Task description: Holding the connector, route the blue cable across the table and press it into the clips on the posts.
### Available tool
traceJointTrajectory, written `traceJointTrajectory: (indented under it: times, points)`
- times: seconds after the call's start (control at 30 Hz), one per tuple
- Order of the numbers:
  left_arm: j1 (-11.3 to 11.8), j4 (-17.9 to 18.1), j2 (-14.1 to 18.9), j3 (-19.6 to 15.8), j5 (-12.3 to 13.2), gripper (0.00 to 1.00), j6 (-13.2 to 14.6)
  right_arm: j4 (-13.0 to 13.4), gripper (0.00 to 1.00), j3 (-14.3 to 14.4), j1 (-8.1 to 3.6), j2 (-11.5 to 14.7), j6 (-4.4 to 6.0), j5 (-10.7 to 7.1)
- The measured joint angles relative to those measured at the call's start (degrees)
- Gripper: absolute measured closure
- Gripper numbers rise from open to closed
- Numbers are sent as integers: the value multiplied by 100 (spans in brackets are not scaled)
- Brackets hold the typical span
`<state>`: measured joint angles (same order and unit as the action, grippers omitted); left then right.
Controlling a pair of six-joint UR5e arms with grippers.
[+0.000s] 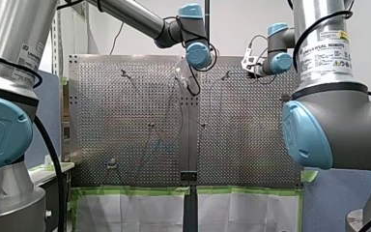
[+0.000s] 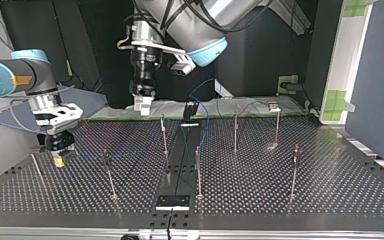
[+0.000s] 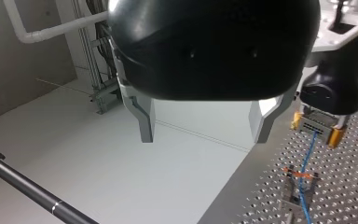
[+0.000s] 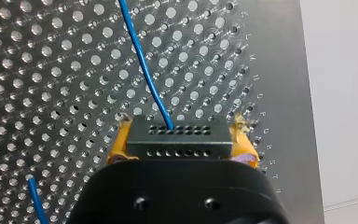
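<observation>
My right gripper [image 2: 58, 159], with yellow pads, is closed on a dark grey rectangular connector block [image 4: 177, 140] with two rows of small holes. It holds the block just above the perforated metal table [image 4: 51, 70], close to the table's edge at the top view's left. A thin blue cable [image 4: 144, 65] leaves the top row of holes and runs away over the table. In the left wrist view the cable drops from the connector to a small metal clip with an orange band [image 3: 298, 179]. Thin upright metal posts [image 2: 235, 131] stand scattered across the table. My left gripper [image 3: 205, 135] hangs past the table's far edge in the top view, above a pale surface. Its pale fingers [image 3: 147, 123] are spread wide and hold nothing.
</observation>
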<state>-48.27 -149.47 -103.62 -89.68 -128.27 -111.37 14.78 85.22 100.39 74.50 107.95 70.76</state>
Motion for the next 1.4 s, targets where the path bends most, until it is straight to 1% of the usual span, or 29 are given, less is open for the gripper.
traceJointTrajectory:
  times: [1.4]
  points:
    - [2, 2111, 5, -2112, -1, 1, 1, -9, 100, 20, 18, 4, -9, 1]
